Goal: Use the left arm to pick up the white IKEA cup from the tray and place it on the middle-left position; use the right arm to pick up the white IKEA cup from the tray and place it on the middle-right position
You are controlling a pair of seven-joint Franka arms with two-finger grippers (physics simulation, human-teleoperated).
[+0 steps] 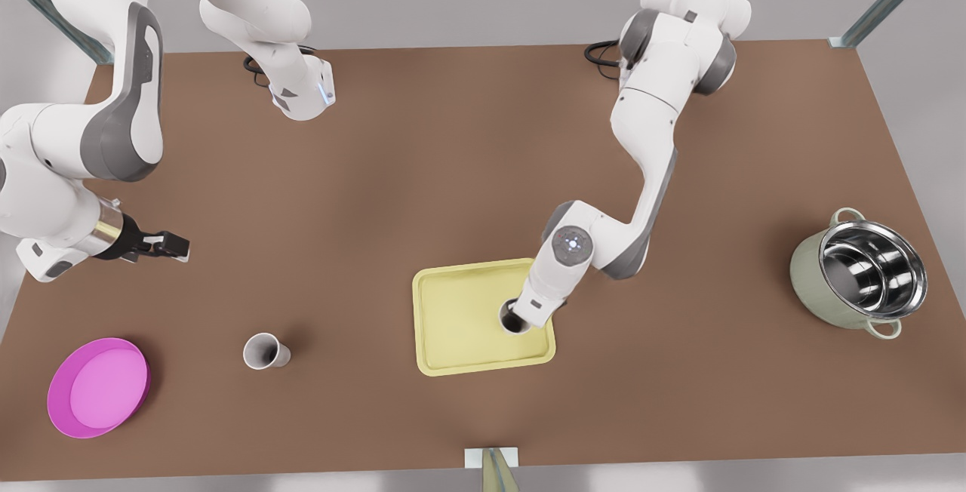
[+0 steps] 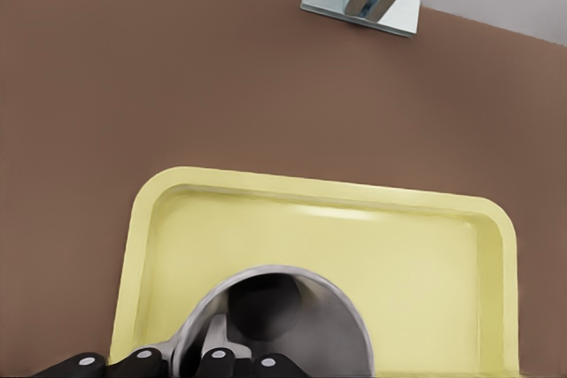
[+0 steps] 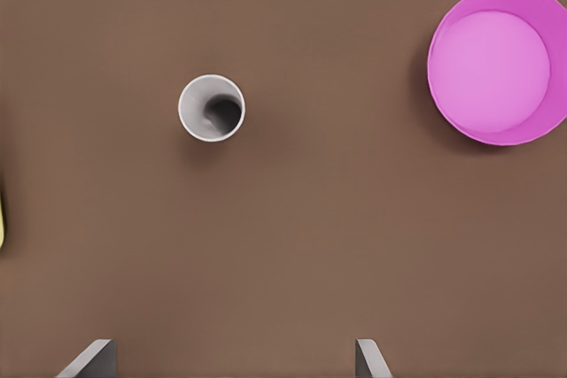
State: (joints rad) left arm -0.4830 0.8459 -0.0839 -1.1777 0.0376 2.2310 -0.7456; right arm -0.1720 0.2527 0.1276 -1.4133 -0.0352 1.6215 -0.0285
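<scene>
Pale yellow tray (image 1: 460,326) centre of brown table (image 1: 453,175); left gripper (image 2: 213,356) down on white cup (image 1: 515,318) at tray's edge, one finger inside the mouth, grasping the rim; right gripper (image 3: 235,362) spread, waiting short of second cup (image 3: 212,108) beside magenta plate (image 3: 498,64). Cup likely light, rigid, slick-walled; rim pinch suits.

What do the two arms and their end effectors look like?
Both arms have white shells with grey joint bands. Black cables loop at their bases. Above the left end effector, at the tray, the wrist has a round marking. The right end effector, at the front view's left, is black behind a silver collar.
</scene>
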